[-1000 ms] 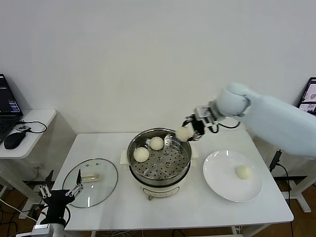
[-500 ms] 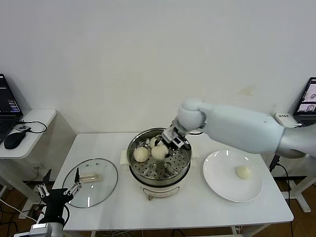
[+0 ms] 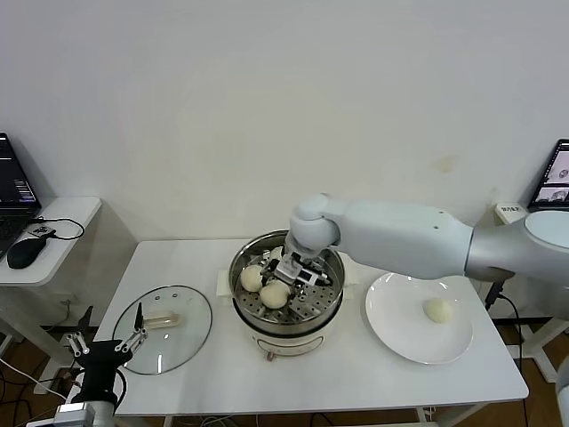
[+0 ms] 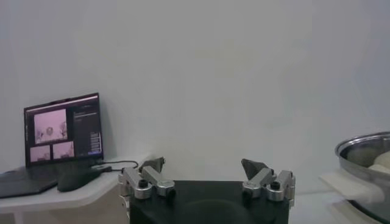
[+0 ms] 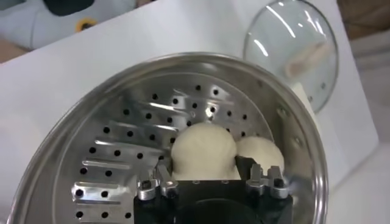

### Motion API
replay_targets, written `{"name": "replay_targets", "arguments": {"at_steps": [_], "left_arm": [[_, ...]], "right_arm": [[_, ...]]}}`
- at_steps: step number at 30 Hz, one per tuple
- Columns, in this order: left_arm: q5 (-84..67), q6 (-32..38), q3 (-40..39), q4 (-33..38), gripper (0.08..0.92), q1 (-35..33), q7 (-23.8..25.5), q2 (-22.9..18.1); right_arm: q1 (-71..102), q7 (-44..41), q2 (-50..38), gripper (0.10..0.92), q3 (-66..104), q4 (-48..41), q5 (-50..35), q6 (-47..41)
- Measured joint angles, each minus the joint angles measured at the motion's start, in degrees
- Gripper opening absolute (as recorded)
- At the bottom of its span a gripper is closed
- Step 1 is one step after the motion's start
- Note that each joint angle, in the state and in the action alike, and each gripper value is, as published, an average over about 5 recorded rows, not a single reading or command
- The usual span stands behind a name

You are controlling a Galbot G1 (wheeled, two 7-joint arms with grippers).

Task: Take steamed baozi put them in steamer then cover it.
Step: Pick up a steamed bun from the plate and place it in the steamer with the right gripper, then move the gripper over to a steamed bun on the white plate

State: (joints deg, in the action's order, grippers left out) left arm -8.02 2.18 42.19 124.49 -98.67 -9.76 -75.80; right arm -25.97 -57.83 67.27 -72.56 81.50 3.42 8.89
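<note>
The right gripper (image 3: 283,283) is reaching down into the steamer (image 3: 331,298), which is sitting at the middle of the desk (image 3: 356,374), and it is grasping a steamed baozi (image 3: 274,294) between its fingers just over the perforated tray. In the right wrist view that bun (image 5: 203,146) is sitting snug between the fingers (image 5: 159,176), with a second baozi (image 5: 262,153) lying right beside it on the tray. From the head view the second bun (image 3: 252,277) is resting at about ten o'clock of the held one, touching or nearly so. Another baozi (image 3: 437,310) is lying on the white plate (image 3: 391,329) at three o'clock of the steamer. The glass lid (image 3: 182,338) is lying flat at nine o'clock. The left gripper (image 3: 109,345) is held level well above the desk's near left edge, its jaws spread wide and holding nothing
</note>
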Motion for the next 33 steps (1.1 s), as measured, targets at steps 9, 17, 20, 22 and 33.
{"name": "replay_targets", "arguments": {"at_steps": [9,17,20,22,33], "left_arm": [[0.1,0.0,-0.1,0.0,0.823,0.0,-0.1,-0.3],[0.1,0.0,-0.1,0.0,0.823,0.1,-0.1,-0.2],[0.0,0.0,0.1,0.1,0.823,0.0,-0.1,0.0],[-0.1,0.0,0.3,0.1,0.823,0.1,-0.1,0.2],[-0.4,-0.2,0.5,0.8,0.823,0.4,0.0,1.4]], "right_arm": [[-0.5,-0.6,-0.6,0.686,-0.8,1.5,0.8,1.4],[-0.9,-0.3,-1.7,0.819,-0.2,2.7,0.4,1.6],[-1.4,-0.5,-2.7,0.822,0.6,3.3,0.1,1.1],[-1.8,-0.6,-3.6,0.822,1.4,3.5,0.0,0.5],[-3.7,-1.5,-13.0,0.823,7.0,5.9,-4.0,-10.2]]}}
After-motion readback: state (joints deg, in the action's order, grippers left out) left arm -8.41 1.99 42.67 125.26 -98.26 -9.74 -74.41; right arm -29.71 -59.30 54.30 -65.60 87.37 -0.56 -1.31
